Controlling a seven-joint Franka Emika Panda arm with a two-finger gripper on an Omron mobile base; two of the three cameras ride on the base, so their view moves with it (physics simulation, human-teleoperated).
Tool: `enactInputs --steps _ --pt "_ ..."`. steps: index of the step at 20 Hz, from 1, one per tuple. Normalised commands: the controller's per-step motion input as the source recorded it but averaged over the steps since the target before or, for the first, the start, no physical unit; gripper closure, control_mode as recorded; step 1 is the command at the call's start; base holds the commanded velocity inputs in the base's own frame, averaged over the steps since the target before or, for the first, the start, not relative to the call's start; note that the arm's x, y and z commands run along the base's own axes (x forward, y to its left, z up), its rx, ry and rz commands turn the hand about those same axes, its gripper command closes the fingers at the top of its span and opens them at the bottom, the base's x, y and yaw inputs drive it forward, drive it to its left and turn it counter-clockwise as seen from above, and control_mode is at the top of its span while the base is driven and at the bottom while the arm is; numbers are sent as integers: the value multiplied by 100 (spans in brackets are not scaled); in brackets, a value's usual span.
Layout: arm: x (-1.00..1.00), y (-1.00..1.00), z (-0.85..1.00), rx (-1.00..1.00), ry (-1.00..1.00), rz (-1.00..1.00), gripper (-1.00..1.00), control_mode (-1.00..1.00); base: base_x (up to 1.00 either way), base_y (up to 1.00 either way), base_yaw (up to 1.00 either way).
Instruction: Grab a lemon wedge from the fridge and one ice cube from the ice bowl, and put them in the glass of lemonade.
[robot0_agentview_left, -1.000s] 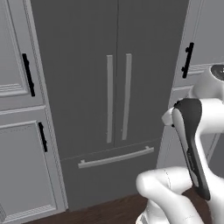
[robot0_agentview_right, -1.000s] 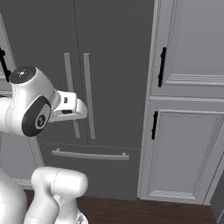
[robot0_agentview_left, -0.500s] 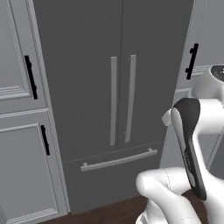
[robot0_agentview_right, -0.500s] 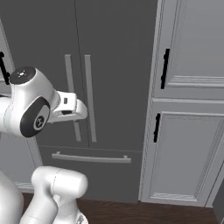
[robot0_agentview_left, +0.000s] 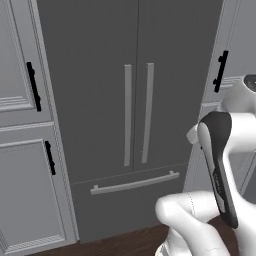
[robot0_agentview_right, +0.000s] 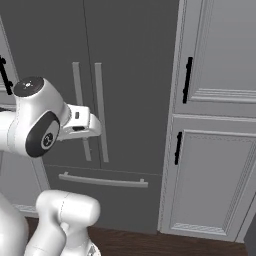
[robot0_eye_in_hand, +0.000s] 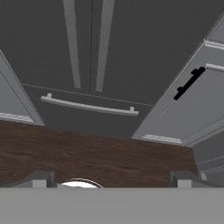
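I face the shut fridge (robot0_agentview_left: 135, 100) with my gripper (robot0_eye_in_hand: 112, 178) spread wide and empty, so next I must reach a door handle (robot0_agentview_left: 147, 112) and pull.

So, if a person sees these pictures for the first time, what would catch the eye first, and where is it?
First comes the fridge: tall, dark grey, both doors shut, filling the middle of both base views, with two long pale bar handles side by side at its centre and a horizontal drawer bar below. Pale grey panelled cabinets with black handles flank it. In the hand view the open gripper points at the dark wood floor before the fridge.
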Motion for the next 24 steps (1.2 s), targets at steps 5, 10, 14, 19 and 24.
enactInputs --steps 5,10,14,19,24 --pt "0 -5 0 0 -1 0 -100 -100 0 0 0" --pt "-9 34 61 1 -28 0 -100 -100 0 0 0" --pt "65 35 92 1 -14 0 -100 -100 0 0 0" --pt "100 20 35 9 6 0 -100 -100 0 0 0" --pt "100 0 -60 12 22 0 -100 -100 0 0 0"
